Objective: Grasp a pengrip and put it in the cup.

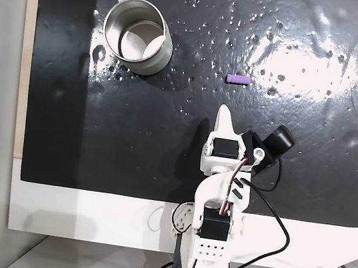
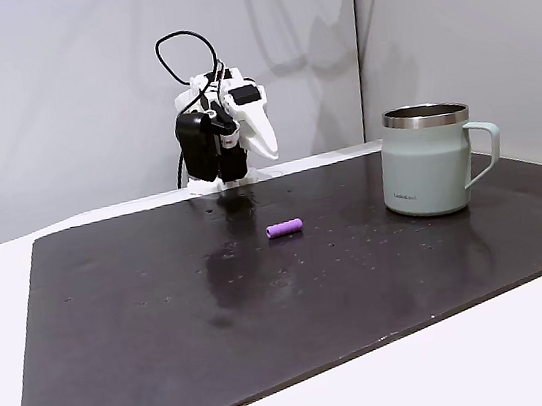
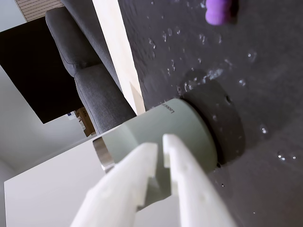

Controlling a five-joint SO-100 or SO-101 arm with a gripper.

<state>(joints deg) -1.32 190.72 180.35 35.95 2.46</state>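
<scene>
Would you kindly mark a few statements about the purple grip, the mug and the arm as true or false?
1. The small purple ribbed cylinder lies on the black mat. True.
2. The pale green metal mug lies tipped on its side. False: it stands upright.
3. The purple cylinder is inside the mug. False: it lies on the mat, apart from the mug.
4. The white gripper holds nothing. True: its fingers are nearly together with nothing between them.
5. The mug's handle points toward the arm in a fixed view. False: it points away.
</scene>
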